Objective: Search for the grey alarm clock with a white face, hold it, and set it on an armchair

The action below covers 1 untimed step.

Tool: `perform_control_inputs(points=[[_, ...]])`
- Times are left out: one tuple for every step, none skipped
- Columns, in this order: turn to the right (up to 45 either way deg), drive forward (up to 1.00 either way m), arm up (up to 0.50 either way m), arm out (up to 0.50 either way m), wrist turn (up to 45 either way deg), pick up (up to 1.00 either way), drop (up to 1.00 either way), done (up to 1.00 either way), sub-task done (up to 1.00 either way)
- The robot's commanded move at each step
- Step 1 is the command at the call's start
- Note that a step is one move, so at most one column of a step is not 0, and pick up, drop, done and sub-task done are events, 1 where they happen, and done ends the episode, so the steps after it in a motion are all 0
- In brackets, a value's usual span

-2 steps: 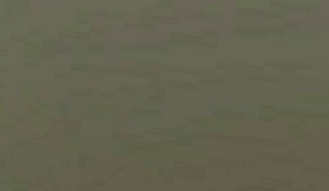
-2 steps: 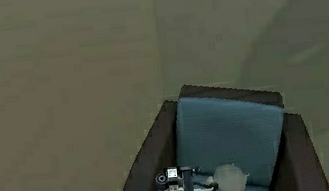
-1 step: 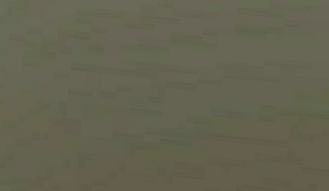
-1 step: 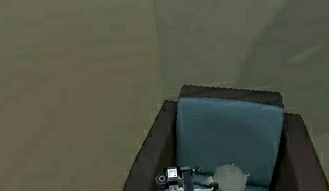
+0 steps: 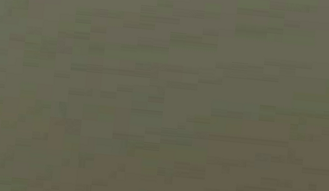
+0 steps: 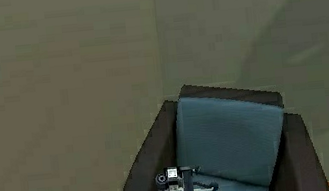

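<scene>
Found at 6 o'clock in the arm side view, nearest the lower edge: gripper (image 6: 181, 185), dark, with a small white marker square beside it, lying against the near edge of the seat. Cannot tell whether the fingers (image 6: 196, 187) are released or grasping anything, nor whether anything is held, since the cushion sits directly behind them. Cannot fix the position of the alarm clock from either view; possibly at the gripper's far end, unconfirmed. Judged likely to handle as a small, light, rigid item with a smooth casing prone to slipping and a face that could scratch or crack; best taken across the sides of the body, clear of the face, and set down level on the cushion. Next out, toward 5 o'clock: armchair (image 6: 231, 127), blue cushions within a dark frame, raised arms on both flanks that could catch a low approach. Beyond, from 9 through 12 o'clock: plain grey-green wall (image 6: 70, 72). In the forward view, the same flat wall (image 5: 163, 93) close ahead, leaving no evident room to advance.
</scene>
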Motion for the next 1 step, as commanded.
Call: perform_control_inputs(points=[[0.0, 0.0, 0.1, 0.0, 0.0, 0.0, 0.0, 0.0, 0.0]])
